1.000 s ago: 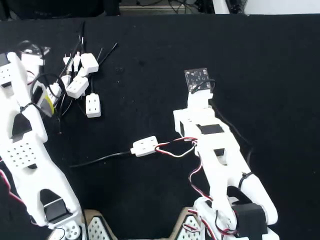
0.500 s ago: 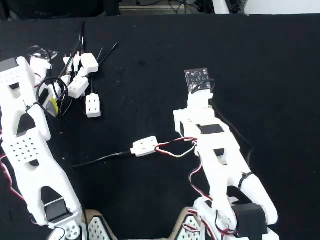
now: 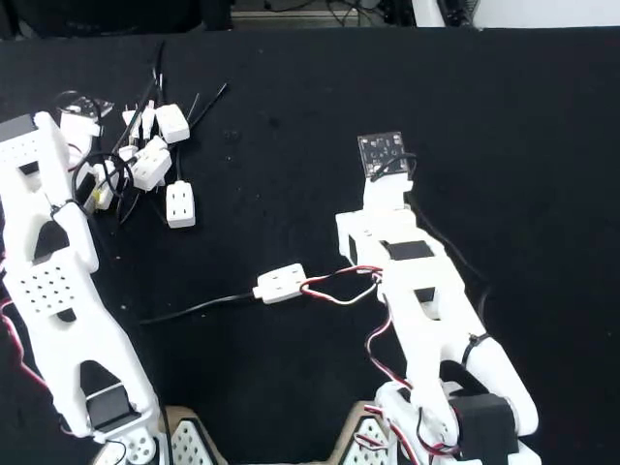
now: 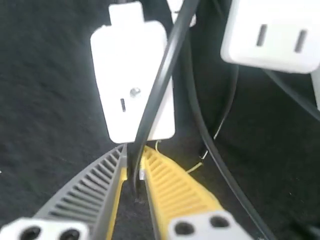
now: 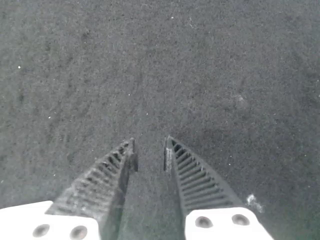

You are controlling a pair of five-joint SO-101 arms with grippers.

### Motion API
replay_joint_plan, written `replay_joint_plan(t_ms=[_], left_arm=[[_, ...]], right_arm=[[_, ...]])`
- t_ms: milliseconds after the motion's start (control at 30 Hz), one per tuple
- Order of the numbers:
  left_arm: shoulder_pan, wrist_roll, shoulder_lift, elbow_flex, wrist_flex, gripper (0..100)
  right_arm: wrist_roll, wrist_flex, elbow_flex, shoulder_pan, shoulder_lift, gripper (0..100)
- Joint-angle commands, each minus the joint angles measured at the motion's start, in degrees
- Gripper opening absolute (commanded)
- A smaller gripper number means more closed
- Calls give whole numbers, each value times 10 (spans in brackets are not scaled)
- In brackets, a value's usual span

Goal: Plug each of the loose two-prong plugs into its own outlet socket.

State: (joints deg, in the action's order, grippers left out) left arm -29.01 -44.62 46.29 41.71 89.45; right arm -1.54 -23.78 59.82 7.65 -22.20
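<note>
Black cloth-covered table (image 3: 504, 116), white plugs and sockets (image 3: 150, 167) tangled in black cords (image 4: 161, 87) far-left, white socket block (image 3: 281, 283) mid-table

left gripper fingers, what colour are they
Left gripper: one finger grey, one yellow; left wrist view shows it best.

Two white arms: the left arm (image 3: 92, 349) has a panel (image 3: 44, 291) dotted with small holes, and the right arm (image 3: 436, 320) carries black motor blocks (image 3: 407, 250), red, white and black wires (image 3: 339, 288) and a dark circuit board (image 3: 382, 152) at its tip. The left gripper (image 4: 133, 150) has one grey and one yellow ribbed finger; the right gripper (image 5: 149, 145) has two dark grey ones, all on white bases with paired screw holes.
</note>
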Motion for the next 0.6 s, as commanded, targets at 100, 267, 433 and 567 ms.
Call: replay_joint_plan(t_ms=[100, 267, 433, 567], left_arm=[[-31, -38, -33, 44, 88, 29], [-73, -77, -92, 45, 113, 29], [-121, -92, -149, 36, 113, 29], [-138, -91, -186, 10, 113, 29]], right_arm=[[0, 18, -7, -9, 4, 88], [0, 18, -7, -9, 4, 88], [0, 18, -7, -9, 4, 88], [0, 18, -7, -9, 4, 88]])
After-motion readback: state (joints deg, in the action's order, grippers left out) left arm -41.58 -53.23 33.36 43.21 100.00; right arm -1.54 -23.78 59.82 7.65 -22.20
